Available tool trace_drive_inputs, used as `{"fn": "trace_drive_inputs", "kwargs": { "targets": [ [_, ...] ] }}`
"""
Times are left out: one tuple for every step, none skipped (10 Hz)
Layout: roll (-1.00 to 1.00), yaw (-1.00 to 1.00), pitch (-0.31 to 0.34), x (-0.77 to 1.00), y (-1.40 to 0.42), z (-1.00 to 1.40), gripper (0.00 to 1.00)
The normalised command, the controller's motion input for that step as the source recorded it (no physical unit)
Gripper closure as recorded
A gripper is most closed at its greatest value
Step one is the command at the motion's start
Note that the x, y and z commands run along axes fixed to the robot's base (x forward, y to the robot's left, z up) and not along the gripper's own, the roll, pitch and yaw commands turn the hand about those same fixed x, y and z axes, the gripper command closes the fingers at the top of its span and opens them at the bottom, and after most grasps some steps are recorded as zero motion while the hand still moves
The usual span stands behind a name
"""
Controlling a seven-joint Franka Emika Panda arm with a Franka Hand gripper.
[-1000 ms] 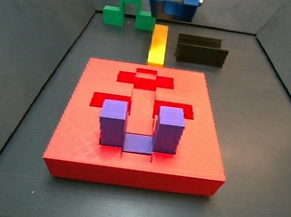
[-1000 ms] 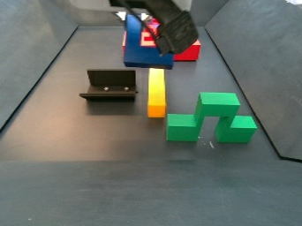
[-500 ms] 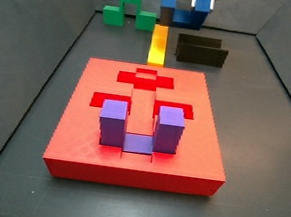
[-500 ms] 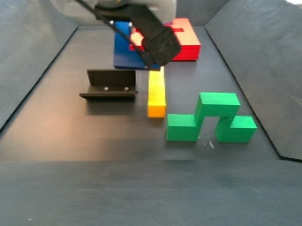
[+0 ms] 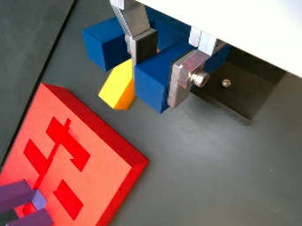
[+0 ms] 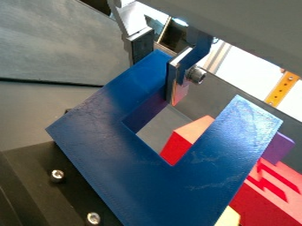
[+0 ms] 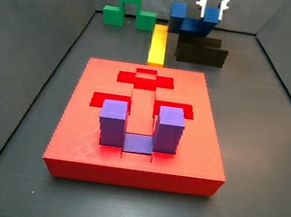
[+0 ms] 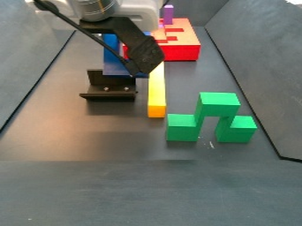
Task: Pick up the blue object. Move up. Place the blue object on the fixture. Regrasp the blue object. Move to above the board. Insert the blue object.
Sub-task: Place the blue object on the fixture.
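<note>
Since a second ago, my tool [image 5: 164, 60] has carried the blue object [image 6: 177, 159] sideways off the yellow bar [image 8: 156, 92] to just above the fixture [image 8: 109, 86]. It grips one prong firmly. Across the floor lies the board [image 7: 91, 134], holding the purple block [image 7: 140, 125].

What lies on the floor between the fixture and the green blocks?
The yellow bar lies there lengthwise, between the fixture and the green blocks, as a side view shows. The gripper, holding the blue object, is above the fixture.
</note>
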Motion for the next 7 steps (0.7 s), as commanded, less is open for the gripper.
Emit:
{"fn": "trace_drive_inputs", "kwargs": {
  "targets": [
    [-0.18,0.0,0.02,0.91,0.0,-0.05,1.0],
    [-0.19,0.02,0.029,0.32,0.0,0.0,1.0],
    [0.0,0.0,-0.037,0.0,0.0,0.0,1.0],
    [0.02,0.0,0.0,0.2,-0.04,-0.02,1.0],
    [0.18,0.0,0.0,0.5,-0.04,-0.12,1.0],
    [0.23,0.0,0.0,0.71,0.0,-0.12,1.0],
    [0.18,0.0,0.0,0.73,0.01,-0.1,1.0]
  ]
}}
